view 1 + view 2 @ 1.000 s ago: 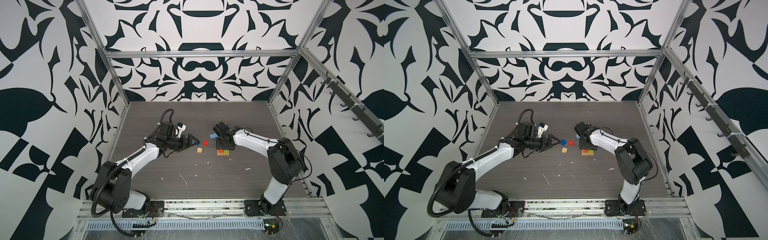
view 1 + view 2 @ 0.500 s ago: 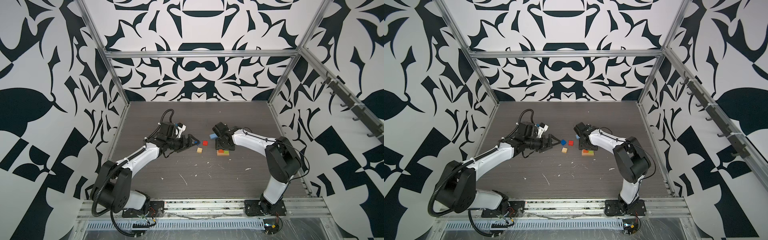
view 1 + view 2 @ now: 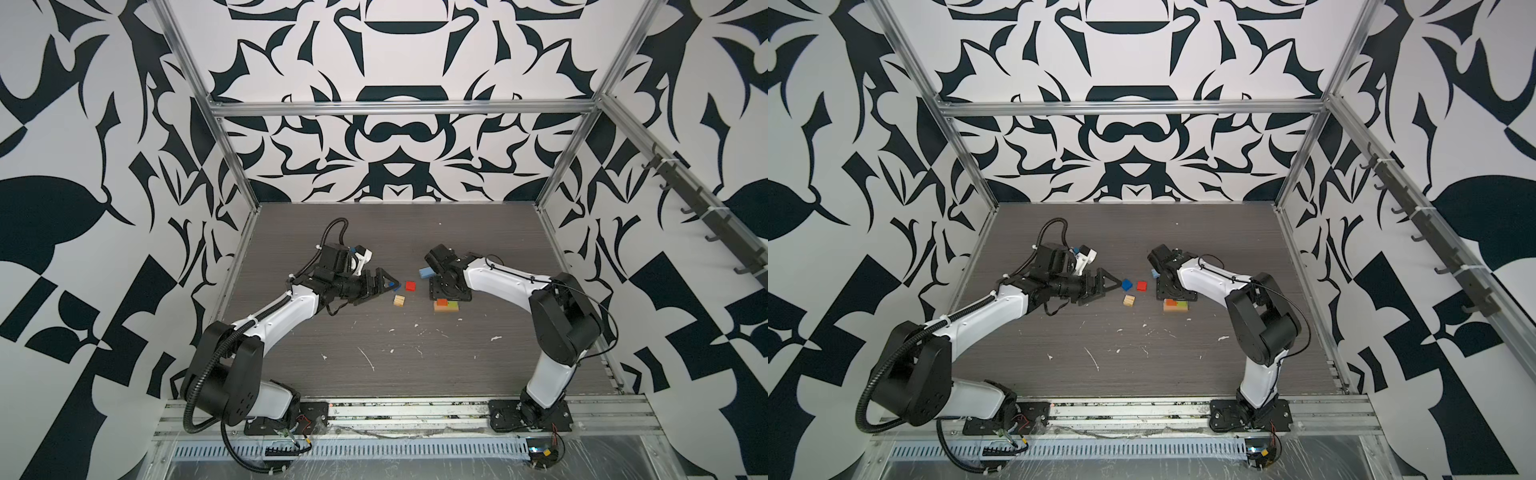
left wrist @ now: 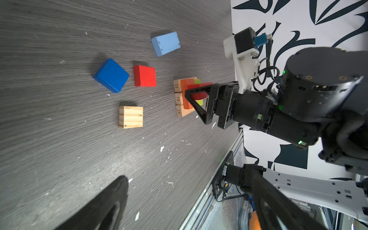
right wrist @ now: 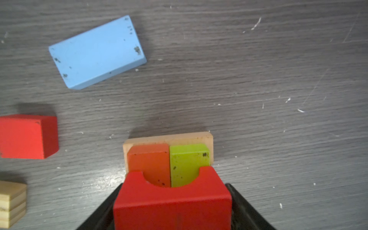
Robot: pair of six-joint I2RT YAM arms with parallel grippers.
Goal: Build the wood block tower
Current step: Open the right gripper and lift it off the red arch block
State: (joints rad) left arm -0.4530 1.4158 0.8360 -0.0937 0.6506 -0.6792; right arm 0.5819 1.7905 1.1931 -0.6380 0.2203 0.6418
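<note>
The wood block tower is a low stack: tan numbered bars at the base, an orange block and a lime green block side by side on them. A red arch block rests on those two, between the fingers of my right gripper; whether they still press it does not show. My left gripper is open and empty, its tips beside a dark blue cube.
Loose on the dark table lie a red cube, a tan cube and a light blue bar, all between the two grippers. White flecks dot the table nearer the front rail.
The right arm's elbow has swung slightly to the left while its gripper stays over the stack. The left arm and the loose blocks have not moved.
</note>
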